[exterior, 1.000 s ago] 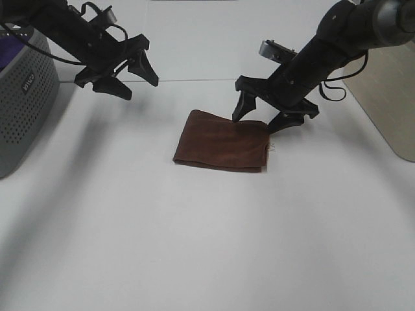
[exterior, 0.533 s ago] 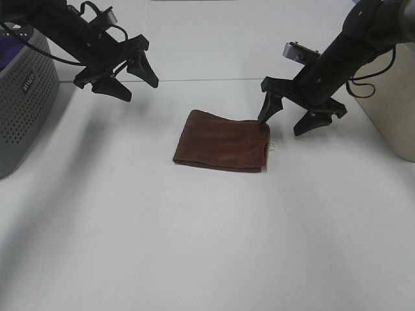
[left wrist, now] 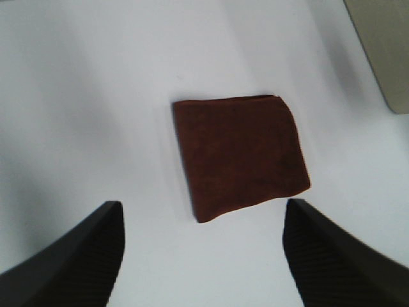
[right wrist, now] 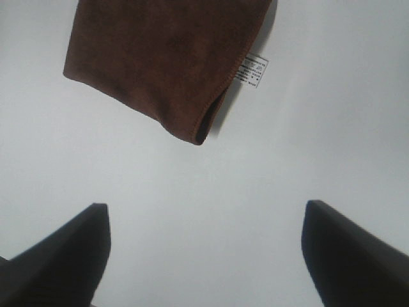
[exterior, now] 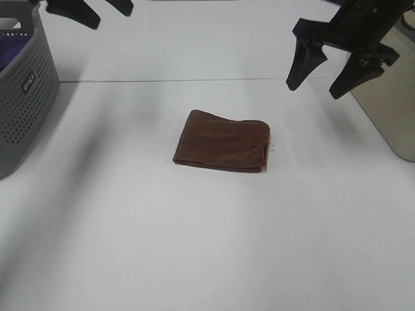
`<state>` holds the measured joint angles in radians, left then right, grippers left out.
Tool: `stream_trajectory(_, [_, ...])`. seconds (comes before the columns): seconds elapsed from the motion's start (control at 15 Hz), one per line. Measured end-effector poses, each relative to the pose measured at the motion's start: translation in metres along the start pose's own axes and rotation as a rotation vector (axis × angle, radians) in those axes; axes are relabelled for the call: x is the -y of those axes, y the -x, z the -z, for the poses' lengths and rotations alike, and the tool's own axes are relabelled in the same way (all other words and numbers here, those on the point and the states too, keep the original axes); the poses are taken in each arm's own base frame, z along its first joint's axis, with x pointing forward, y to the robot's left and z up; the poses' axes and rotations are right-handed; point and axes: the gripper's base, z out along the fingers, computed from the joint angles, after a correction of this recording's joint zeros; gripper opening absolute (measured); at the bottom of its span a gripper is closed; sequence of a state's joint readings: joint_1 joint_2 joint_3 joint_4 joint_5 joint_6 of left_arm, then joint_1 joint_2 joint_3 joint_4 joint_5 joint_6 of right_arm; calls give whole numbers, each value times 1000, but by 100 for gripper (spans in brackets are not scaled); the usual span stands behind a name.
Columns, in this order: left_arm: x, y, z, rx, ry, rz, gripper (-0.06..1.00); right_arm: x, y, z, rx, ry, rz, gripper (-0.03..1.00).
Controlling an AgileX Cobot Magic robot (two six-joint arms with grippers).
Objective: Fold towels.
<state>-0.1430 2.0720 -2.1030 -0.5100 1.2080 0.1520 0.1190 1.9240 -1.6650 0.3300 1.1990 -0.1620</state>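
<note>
The towel (exterior: 222, 140) is a dark reddish-brown cloth lying folded into a flat rectangle in the middle of the white table, with its small white tag (exterior: 271, 148) sticking out at the right edge. My right gripper (exterior: 316, 87) hangs open high above the table, behind and to the right of the towel. My left gripper (exterior: 111, 18) is raised at the far left, open and mostly cut off by the frame. The left wrist view looks down on the towel (left wrist: 239, 153) past the open left gripper (left wrist: 202, 230). The right wrist view shows the towel (right wrist: 160, 57), its tag (right wrist: 252, 70) and the empty right gripper (right wrist: 206, 208).
A grey perforated basket (exterior: 23, 91) with something purple (exterior: 10, 55) inside stands at the left edge. A beige-grey box stands at the right edge, its side also seen in the left wrist view.
Both arms have lifted away from the towel. The right gripper left the towel's far right corner and rose to the right; the left rose toward the far left. The towel has not moved.
</note>
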Motion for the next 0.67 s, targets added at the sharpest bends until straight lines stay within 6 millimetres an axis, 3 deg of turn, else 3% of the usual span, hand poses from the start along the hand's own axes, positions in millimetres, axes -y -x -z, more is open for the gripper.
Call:
stream_trajectory(0.2, [20,-13,71,86,196,-55,67,-15,-32,44,73,-26,31,78])
stream_trajectory(0.4, [36,-59,128,108,301,-64,67,-26,-91,70,99,-43,44,78])
stream_trajectory(0.67, [31,-153,135,-46,347,-19,67,-28,-176,68,163,-81,45,78])
